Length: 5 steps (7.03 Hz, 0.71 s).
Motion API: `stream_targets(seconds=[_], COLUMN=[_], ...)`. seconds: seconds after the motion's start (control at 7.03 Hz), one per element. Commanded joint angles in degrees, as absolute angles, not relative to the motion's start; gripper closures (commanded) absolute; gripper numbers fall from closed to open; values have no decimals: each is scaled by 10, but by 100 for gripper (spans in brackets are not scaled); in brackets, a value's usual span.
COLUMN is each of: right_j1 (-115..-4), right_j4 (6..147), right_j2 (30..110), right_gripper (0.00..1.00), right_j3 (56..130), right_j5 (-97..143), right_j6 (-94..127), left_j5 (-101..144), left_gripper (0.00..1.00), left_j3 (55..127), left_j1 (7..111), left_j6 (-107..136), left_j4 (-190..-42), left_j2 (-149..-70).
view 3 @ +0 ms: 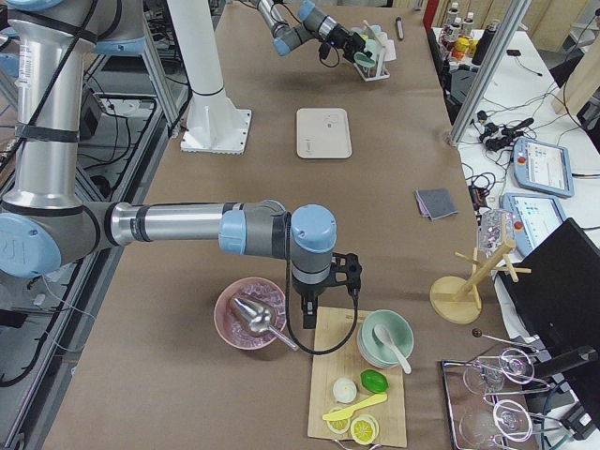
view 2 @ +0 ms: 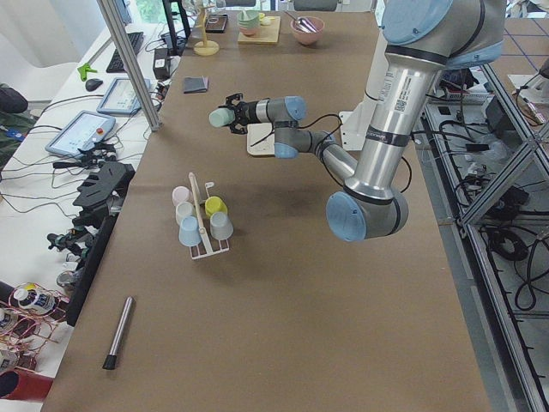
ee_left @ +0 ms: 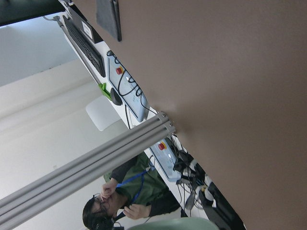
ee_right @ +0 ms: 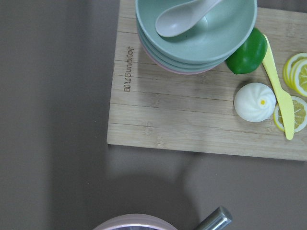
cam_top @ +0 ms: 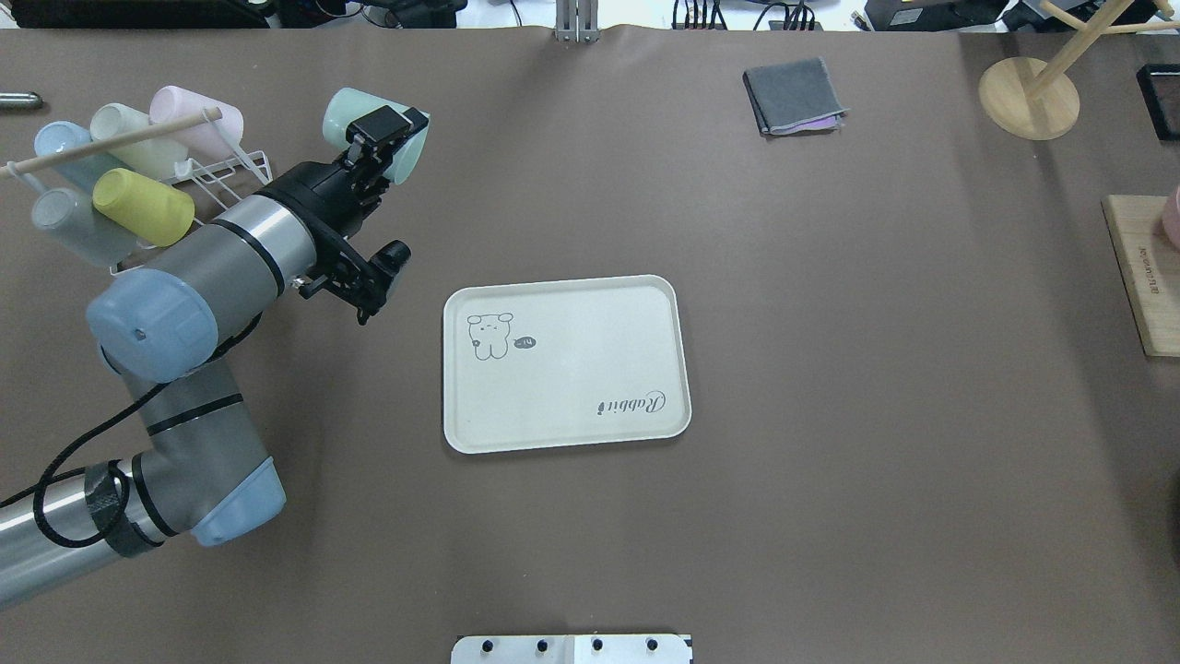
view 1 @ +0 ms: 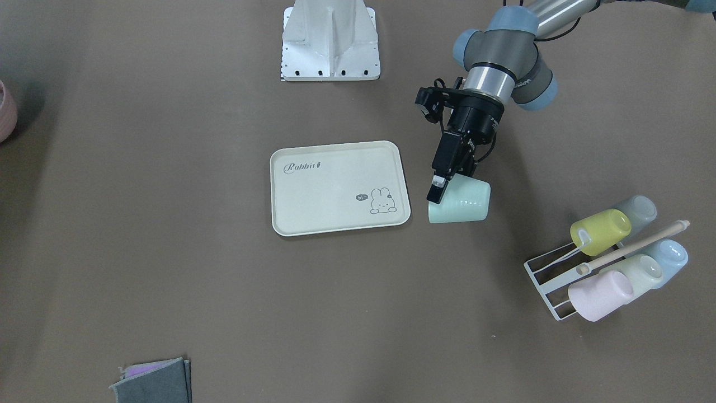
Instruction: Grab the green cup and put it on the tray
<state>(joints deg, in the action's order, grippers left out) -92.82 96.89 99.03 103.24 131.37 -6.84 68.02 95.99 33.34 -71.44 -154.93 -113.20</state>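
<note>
The green cup is pale mint and hangs tilted on its side in the air, just to the robot's left of the tray. My left gripper is shut on the cup's rim, with one finger outside the wall. From overhead the cup and the left gripper are beyond the tray's far left corner. The cream tray holds nothing. My right gripper shows only in the exterior right view, above the table by a pink bowl; I cannot tell whether it is open or shut.
A white wire rack holds several cups, among them a yellow-green one, at the table's left end. A folded grey cloth and a wooden stand lie far right. A cutting board with bowls and food lies under the right wrist.
</note>
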Motion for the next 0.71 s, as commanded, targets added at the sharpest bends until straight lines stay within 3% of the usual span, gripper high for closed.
stream_targets(seconds=[0.0,0.57], right_j1=[-928,-928], right_j4=[969,953], right_j2=[989,985], right_gripper=[0,0], right_j3=[1021,1004], right_j5=[1314,1317], right_j6=[-69,-63], left_j5=[694,732], left_gripper=[60,62], left_j3=[927,877], left_j1=[314,269], left_j6=[-601,-207], left_j4=[-1586,-1585], left_j2=[-1157,-1177])
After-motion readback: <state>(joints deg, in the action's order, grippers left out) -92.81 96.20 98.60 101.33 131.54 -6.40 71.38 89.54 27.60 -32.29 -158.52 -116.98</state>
